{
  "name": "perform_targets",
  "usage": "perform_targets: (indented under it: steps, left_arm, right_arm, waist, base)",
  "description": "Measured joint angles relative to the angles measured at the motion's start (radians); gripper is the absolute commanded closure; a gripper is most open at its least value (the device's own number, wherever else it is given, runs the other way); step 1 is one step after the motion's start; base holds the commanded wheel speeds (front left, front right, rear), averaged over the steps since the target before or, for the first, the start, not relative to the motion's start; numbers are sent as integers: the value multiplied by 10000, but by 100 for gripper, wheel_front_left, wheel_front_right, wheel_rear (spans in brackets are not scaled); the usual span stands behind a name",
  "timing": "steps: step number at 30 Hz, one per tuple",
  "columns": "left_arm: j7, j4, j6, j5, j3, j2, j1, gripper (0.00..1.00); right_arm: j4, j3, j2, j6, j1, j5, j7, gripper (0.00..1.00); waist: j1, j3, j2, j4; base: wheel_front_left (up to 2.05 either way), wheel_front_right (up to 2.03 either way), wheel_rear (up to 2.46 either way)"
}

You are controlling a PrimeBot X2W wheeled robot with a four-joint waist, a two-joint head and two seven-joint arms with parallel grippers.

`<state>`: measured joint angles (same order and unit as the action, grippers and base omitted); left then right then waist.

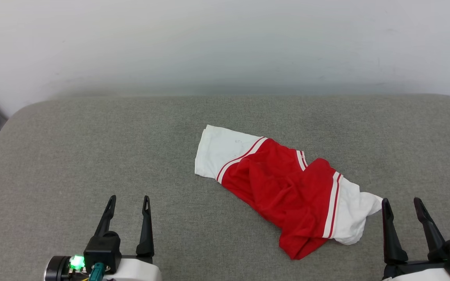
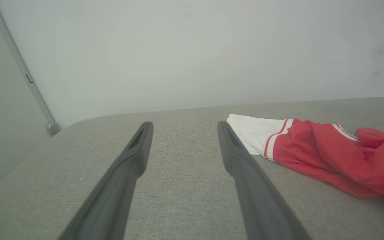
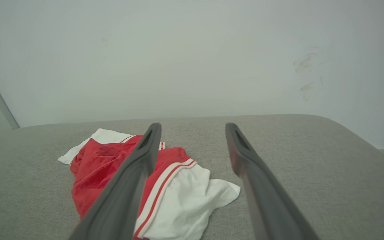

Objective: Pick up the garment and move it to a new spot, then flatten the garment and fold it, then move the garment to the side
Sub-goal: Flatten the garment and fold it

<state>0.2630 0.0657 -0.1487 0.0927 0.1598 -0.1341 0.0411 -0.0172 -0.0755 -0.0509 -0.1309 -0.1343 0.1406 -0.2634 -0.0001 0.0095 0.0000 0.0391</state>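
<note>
grey fabric surface (image 1: 92,136) | garment (image 1: 279,183) crumpled | left claw (image 1: 129,198) spread | right claw (image 1: 401,200) spread

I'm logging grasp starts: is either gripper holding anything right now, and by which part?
Nothing is held. The left gripper and right gripper both have open jaws with nothing between them; the garment lies crumpled on the grey surface.
</note>
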Motion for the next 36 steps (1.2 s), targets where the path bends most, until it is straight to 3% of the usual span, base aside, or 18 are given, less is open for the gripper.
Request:
perform_targets:
  steps: [8,14,21,28,32,36]
  left_arm:
    - [0,67,397,-196,-387,198,-7,0]
    - [0,150,980,-286,-692,21,-955,0]
    - [0,713,1852,-389,-815,-591,-3329,0]
    - [-2,1758,2399,-443,-656,-1187,-6144,0]
    - [-495,2357,2638,-322,-291,-1534,-7784,0]
    - [-1893,2897,2734,196,199,-1785,-9167,0]
  right_arm:
    - [21,4,0,0,2,33,0,0]
    - [-36,19,0,0,68,-12,2,0]
    - [-244,35,0,0,394,-117,0,0]
    - [-443,15,0,0,923,-171,0,0]
    - [-481,-23,-2,0,1151,-142,0,0]
    - [-522,-4,-2,0,1394,-84,0,0]
  waist:
    - [0,33,0,0]
    - [0,180,0,-82]
    - [1,685,1,-270]
    - [3,1518,0,-567]
    - [3,2019,0,-772]
    - [3,2512,0,-989]
  base:
    - [0,0,0]
    - [0,0,0]
    - [0,0,0]
    - [0,0,0]
    - [0,0,0]
    - [0,0,0]
